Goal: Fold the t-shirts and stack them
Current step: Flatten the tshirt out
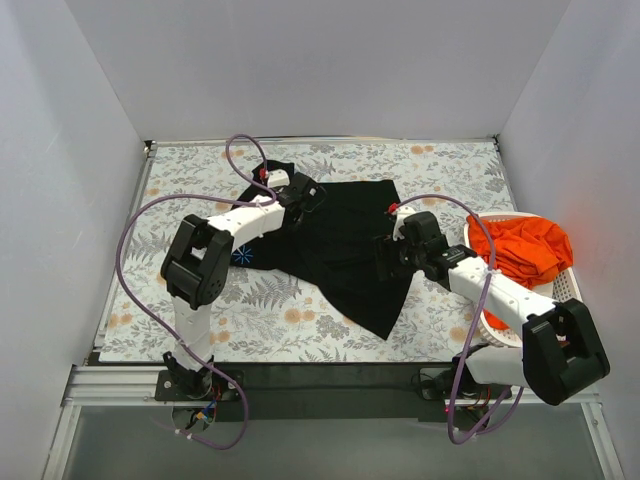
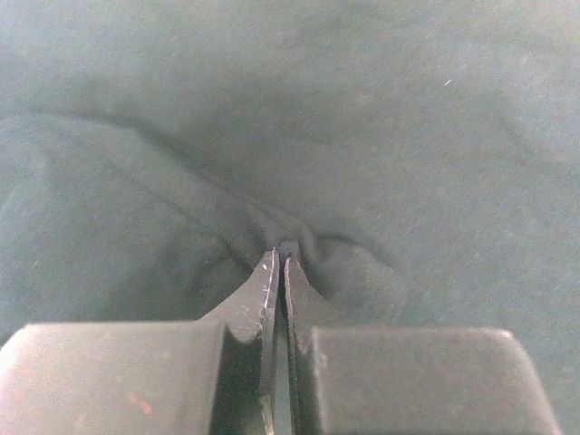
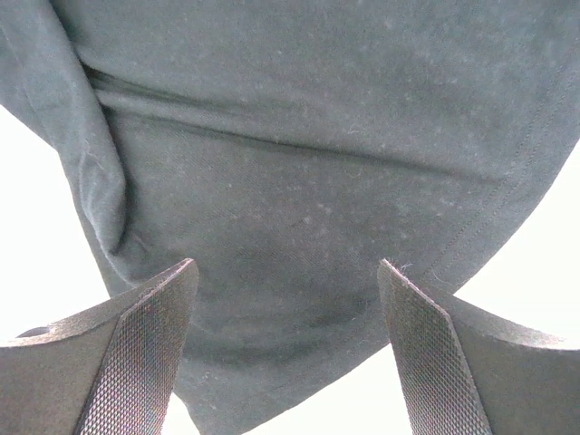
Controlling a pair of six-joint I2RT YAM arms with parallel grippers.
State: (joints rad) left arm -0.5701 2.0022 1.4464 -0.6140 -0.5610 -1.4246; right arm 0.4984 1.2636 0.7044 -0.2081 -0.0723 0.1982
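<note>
A black t-shirt (image 1: 350, 240) lies spread across the middle of the table, its blue starburst mark (image 1: 241, 256) showing near the left edge. My left gripper (image 1: 312, 195) is down on the shirt's upper left part. In the left wrist view the left gripper (image 2: 281, 254) is shut, with a small pucker of the black t-shirt (image 2: 299, 243) pinched at its tips. My right gripper (image 1: 386, 260) hovers over the shirt's right side. In the right wrist view the right gripper (image 3: 285, 272) stands open above the black t-shirt (image 3: 308, 181), with nothing between its fingers. An orange t-shirt (image 1: 522, 246) lies bunched at the right.
The orange shirt sits in a white slatted basket (image 1: 568, 287) at the table's right edge. A floral cloth (image 1: 280, 310) covers the table. White walls close in the left, back and right sides. Purple cables loop off both arms.
</note>
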